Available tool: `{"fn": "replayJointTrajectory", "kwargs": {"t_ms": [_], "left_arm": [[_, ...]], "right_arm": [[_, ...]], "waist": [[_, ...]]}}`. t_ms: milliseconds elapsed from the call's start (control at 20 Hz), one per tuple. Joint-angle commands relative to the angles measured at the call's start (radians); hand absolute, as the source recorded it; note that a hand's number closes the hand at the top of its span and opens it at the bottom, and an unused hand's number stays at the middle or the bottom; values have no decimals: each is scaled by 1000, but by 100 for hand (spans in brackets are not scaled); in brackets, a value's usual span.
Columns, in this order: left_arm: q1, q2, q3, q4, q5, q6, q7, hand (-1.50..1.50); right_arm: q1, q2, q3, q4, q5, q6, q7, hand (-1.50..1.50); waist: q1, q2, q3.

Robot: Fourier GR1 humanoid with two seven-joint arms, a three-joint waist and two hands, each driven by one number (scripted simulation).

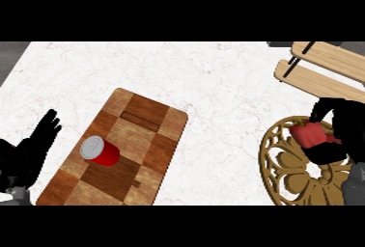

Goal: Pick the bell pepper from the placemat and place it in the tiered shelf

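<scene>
The right hand (341,140) held the red bell pepper (308,134), fingers curled around it, above the placemat (288,169); transfer to the tiered shelf (324,65) remained.

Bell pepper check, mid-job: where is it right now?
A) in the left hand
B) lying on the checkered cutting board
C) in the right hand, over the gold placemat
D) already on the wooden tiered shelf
C: the red bell pepper sits within the curled fingers of the right hand above the gold placemat, short of the tiered shelf.
</scene>
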Motion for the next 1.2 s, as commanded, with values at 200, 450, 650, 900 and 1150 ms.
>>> {"fn": "replayJointTrajectory", "kwargs": {"t_ms": [200, 450, 650, 900, 1150], "left_arm": [[23, 7, 25, 28, 1, -21, -32, 0], [3, 1, 26, -10, 9, -8, 32, 0], [-13, -44, -22, -17, -57, 44, 27, 0], [51, -52, -7, -34, -41, 11, -7, 0], [-26, 24, 55, 46, 0, -53, -13, 0]], "right_arm": [[-139, 45, -213, -213, -269, 196, 156, 150], [-261, 56, -358, -337, -443, 285, 332, 150], [-428, 6, -366, -338, -465, 280, 479, 150], [-525, -118, -462, -331, -599, 305, 546, 150], [-615, -264, -430, -188, -501, 287, 516, 150]], "waist": [[-16, -5, 0], [-18, -6, 0], [-11, -4, 0], [-9, -5, 0], [-8, -1, -1]]}}
